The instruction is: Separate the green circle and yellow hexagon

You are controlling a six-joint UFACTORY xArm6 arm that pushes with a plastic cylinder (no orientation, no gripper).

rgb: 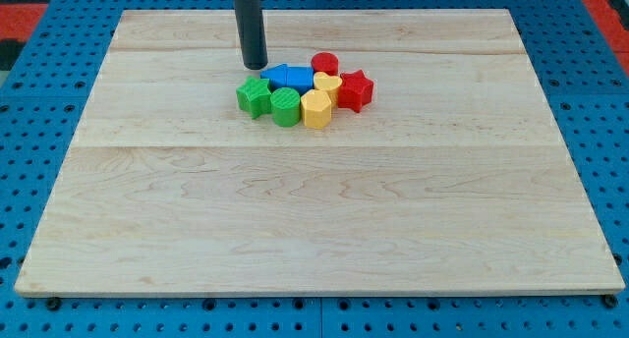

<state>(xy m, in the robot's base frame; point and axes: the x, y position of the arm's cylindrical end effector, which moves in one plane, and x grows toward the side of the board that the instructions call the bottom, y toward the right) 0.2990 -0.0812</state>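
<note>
The green circle [286, 107] and the yellow hexagon [316, 110] stand side by side and touch, at the bottom edge of a tight cluster of blocks in the upper middle of the wooden board [314, 210]. The circle is on the hexagon's left. My tip [255, 65] rests on the board just up and left of the cluster, close to the blue block [288, 79] and above the green star-shaped block [254, 96]. It is a short way up and left of the green circle, not touching it.
The cluster also holds a yellow heart-shaped block [327, 84], a red cylinder [325, 64] at the top and a red star-shaped block [355, 90] at the right. Blue pegboard [39, 132] surrounds the board.
</note>
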